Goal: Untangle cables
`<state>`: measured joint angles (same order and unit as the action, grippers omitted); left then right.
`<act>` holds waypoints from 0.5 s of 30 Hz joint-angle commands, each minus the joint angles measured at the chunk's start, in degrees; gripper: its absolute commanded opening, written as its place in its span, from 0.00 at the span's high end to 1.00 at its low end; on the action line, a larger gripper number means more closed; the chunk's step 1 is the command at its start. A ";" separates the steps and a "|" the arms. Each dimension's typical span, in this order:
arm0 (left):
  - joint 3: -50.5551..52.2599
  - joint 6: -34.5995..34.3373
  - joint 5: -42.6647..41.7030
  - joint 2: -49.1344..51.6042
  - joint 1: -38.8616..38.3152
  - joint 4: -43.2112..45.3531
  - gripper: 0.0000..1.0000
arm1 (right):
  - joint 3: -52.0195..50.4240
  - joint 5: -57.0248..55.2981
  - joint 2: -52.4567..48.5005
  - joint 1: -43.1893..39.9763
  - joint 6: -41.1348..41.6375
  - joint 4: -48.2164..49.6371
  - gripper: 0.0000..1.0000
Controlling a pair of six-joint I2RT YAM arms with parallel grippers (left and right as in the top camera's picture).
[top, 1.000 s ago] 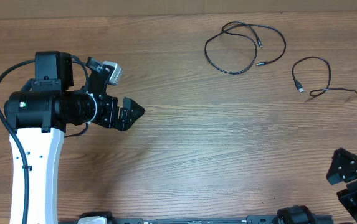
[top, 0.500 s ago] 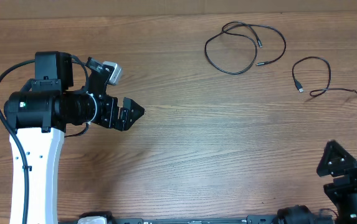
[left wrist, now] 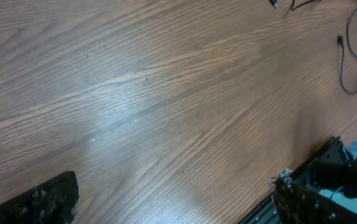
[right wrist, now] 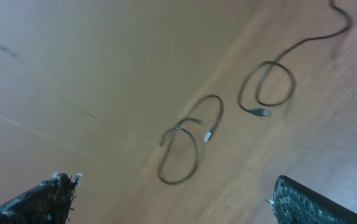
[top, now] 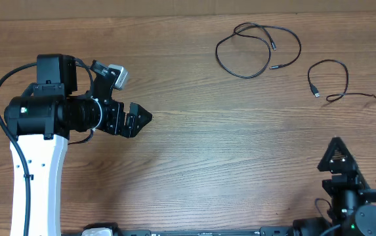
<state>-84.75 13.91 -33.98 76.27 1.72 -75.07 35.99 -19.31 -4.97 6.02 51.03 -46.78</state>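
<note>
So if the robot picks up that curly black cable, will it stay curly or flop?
Probably flop: the looped cable lies in loose, uneven curves, so it would likely droop. It looks very thin, so probably light, sliding easily across the wooden table.

Overhead: bright, even light, sharp, faint shadows. Left wrist: soft glare patch on table [left wrist: 103, 134]. Right wrist: blurred throughout, cables [right wrist: 208, 135] soft, colours washed-out.

- A robotics lab bench, it seems: one broad brown wood-grain tabletop [top: 194, 164].
- A white-and-black left robot arm [top: 37, 164] and a black right robot arm [top: 355, 210] stand at it.
- A black mounting rail [top: 207, 232] lines the near edge.
</note>
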 commanded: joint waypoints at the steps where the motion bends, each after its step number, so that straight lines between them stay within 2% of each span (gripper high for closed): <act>1: -0.85 1.09 -0.02 -0.63 0.17 0.09 0.01 | -4.70 0.17 2.82 -0.22 -0.04 6.84 0.00; 8: -0.85 1.09 -0.02 -0.63 0.17 0.09 0.00 | -10.56 2.60 4.79 -0.22 -0.04 20.24 0.00; 15: -0.85 1.09 -0.02 -0.63 0.17 0.09 0.00 | -14.08 7.85 4.76 -3.48 -0.04 27.82 0.00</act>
<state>-84.75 13.91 -33.98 76.27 1.72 -75.07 23.44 -15.25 -0.91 4.82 50.98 -20.86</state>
